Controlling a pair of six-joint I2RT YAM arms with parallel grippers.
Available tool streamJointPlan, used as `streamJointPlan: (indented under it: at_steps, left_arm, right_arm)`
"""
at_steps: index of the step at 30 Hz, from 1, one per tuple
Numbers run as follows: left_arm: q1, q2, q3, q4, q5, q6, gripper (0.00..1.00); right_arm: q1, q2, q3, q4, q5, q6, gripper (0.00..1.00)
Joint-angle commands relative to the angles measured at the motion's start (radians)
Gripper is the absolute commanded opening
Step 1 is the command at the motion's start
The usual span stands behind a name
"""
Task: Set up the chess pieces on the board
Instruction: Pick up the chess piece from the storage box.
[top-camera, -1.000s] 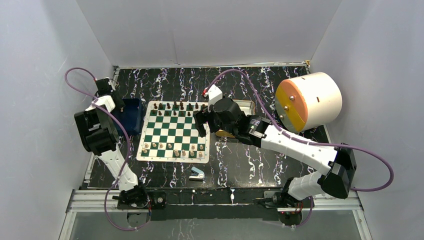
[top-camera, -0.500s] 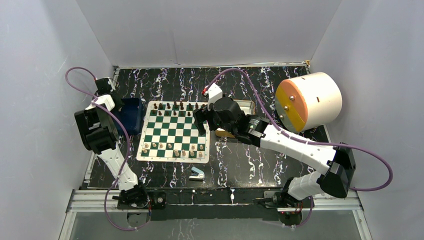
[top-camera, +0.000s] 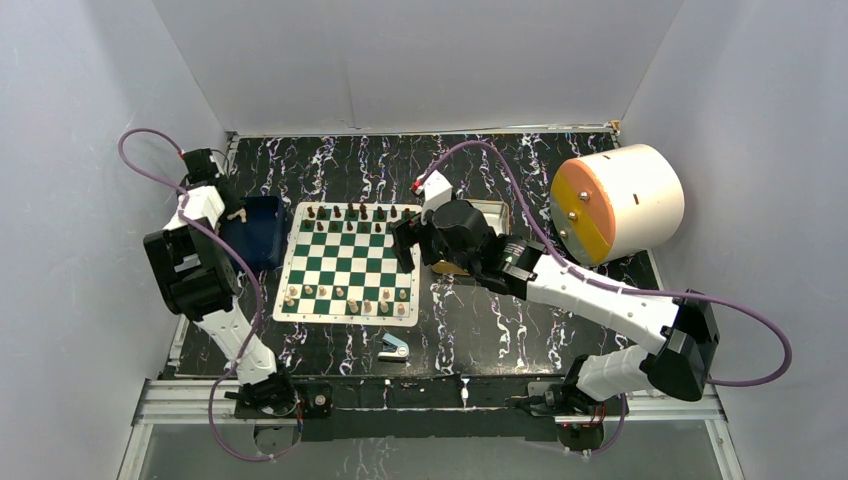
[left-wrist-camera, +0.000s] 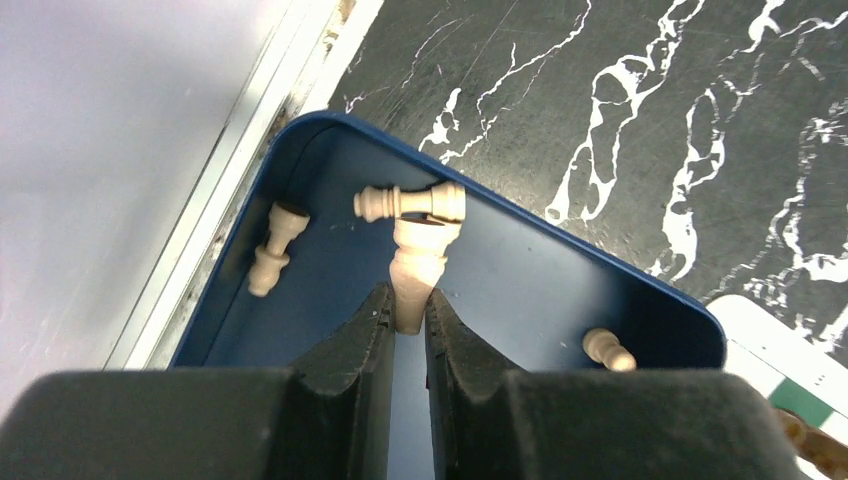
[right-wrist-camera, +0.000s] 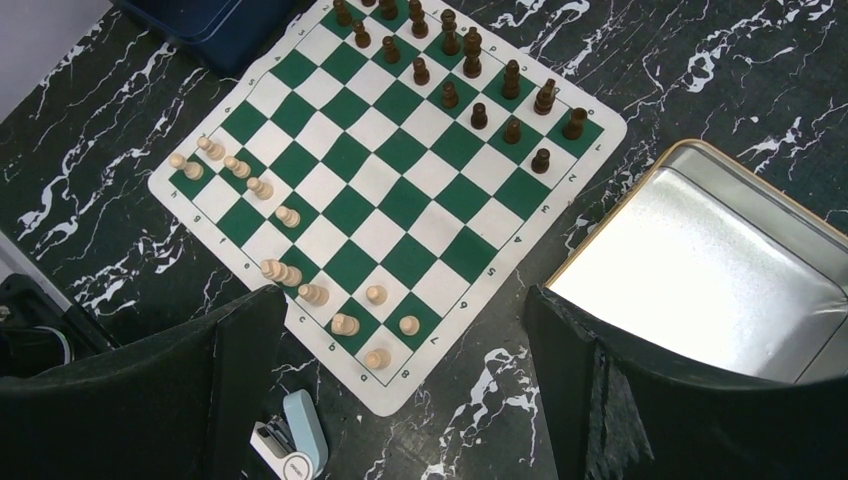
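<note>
Two left fingers (left-wrist-camera: 352, 350) pinch a pale piece (left-wrist-camera: 416, 268) over the blue tray (left-wrist-camera: 525, 290).

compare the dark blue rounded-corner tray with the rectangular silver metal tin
The dark blue tray lies left of the green-and-white board; the silver tin lies right. The tray holds loose pale wooden pieces; the tin's visible floor is bare. Both are open-topped and sit beside the board.

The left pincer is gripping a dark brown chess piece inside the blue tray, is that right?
Not quite. The chess piece is pale beige, not dark brown. The left wrist view shows the left pincer shut on it inside the blue tray.
</note>
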Motion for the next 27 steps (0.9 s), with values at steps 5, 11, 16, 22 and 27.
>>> streamJointPlan:
  at_steps: [5, 11, 16, 22, 27]
  left_arm:
    - [0.006, -0.230, -0.041, -0.131, 0.025, -0.160, 0.03]
    - [0.006, -0.326, -0.075, -0.209, 0.175, -0.194, 0.02]
    - [-0.012, -0.373, -0.098, -0.217, 0.349, -0.251, 0.00]
    - [-0.097, -0.405, -0.087, -0.263, 0.325, -0.203, 0.00]
    - [-0.194, -0.425, -0.057, -0.300, 0.377, -0.210, 0.00]
  right_arm:
    - [-0.003, -0.081, -0.059, 0.091, 0.004, 0.063, 0.99]
    - [-0.003, -0.134, -0.173, 0.185, -0.051, 0.070, 0.99]
    - [-0.003, -0.170, -0.271, 0.273, -0.104, 0.072, 0.99]
    - [-0.004, -0.198, -0.286, 0.212, -0.113, 0.041, 0.99]
    - [-0.003, -0.260, -0.311, 0.195, -0.063, -0.009, 0.99]
